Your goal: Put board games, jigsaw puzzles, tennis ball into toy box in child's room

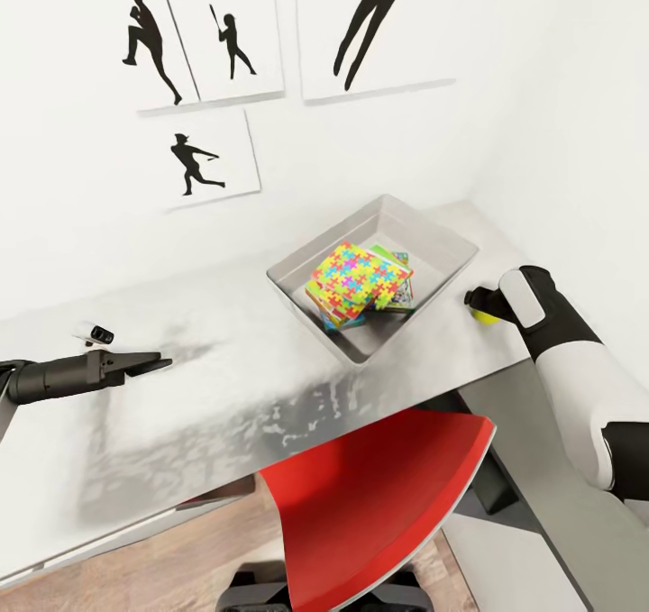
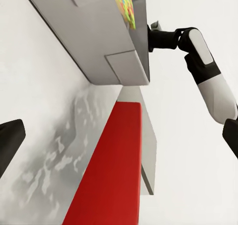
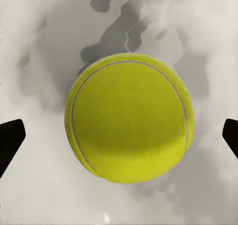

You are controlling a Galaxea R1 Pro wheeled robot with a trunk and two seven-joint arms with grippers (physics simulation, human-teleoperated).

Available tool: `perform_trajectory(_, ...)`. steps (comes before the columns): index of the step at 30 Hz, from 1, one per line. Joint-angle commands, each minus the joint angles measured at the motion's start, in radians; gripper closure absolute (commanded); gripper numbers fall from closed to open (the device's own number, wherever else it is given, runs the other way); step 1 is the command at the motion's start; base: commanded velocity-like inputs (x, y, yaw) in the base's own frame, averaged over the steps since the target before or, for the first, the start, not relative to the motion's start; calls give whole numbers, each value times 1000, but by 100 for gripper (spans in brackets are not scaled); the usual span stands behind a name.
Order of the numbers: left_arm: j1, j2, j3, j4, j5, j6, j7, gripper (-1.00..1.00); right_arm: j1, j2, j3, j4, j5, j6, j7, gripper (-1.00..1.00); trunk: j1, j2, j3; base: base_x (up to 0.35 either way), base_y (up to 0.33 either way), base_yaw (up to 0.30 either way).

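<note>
The grey toy box (image 1: 431, 236) stands on the white table (image 1: 225, 387) and holds a bright jigsaw puzzle (image 1: 358, 281) tilted on top of colourful game boxes (image 1: 397, 289). The tennis ball (image 1: 489, 315) lies on the table just right of the toy box. My right gripper (image 1: 479, 302) hangs over it, open. In the right wrist view the ball (image 3: 129, 118) sits between the two dark fingertips (image 3: 10, 138), apart from both. My left gripper (image 1: 151, 362) is open and empty, low over the table's left part. The left wrist view shows the toy box (image 2: 99, 41) from the side.
A red chair (image 1: 379, 495) is tucked under the table's front edge, right in front of me. A small white and black object (image 1: 95, 333) lies near the left gripper. A lower grey section (image 1: 541, 495) joins the table at the right. White walls with black silhouette pictures (image 1: 212, 157) close the corner.
</note>
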Motion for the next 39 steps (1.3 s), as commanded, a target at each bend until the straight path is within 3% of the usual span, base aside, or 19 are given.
perform_trajectory(1,0,0,0,0,0,11,-4,-100,-2,-1,6,-1,-10,2,-9,-100,1,-2,-2,0,0,0)
perform_trajectory(39,0,0,-2,-1,-2,10,-4,-100,-18,-3,6,3,-12,4,-8,-100,1,-2,-6,0,0,0)
